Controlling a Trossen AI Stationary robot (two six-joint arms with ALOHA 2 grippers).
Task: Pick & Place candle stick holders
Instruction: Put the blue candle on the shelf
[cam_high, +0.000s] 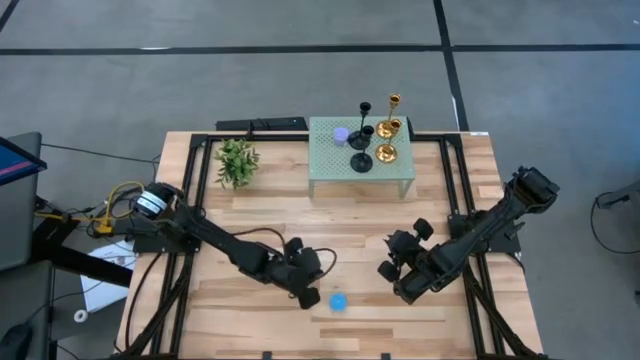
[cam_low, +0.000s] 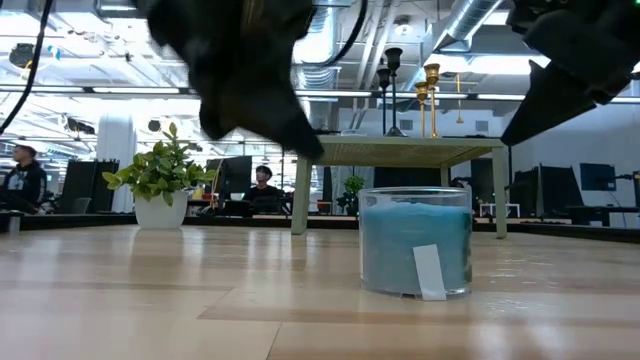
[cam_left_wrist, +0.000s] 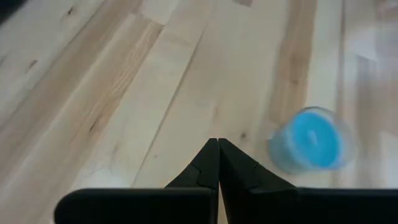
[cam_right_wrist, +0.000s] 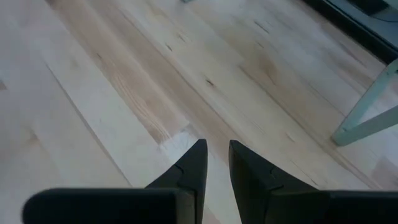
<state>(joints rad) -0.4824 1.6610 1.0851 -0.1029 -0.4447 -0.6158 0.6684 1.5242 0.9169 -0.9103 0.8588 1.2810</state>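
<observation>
Black and gold candle stick holders (cam_high: 378, 132): standing on the green stand (cam_high: 330, 163).
Blue candle jar (cam_high: 338, 300): blank white label.
Left gripper (cam_high: 309, 289): pressed together, beside jar.
Right gripper (cam_high: 389, 270): slightly apart, empty, over bare table.

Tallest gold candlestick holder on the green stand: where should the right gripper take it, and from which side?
Probably the slim stem of the tallest gold holder, approached from the stand's right edge. It stands upright at the far right corner; the other gold holders and black holders crowd its near and left sides. The right gripper hangs low over the table.
</observation>
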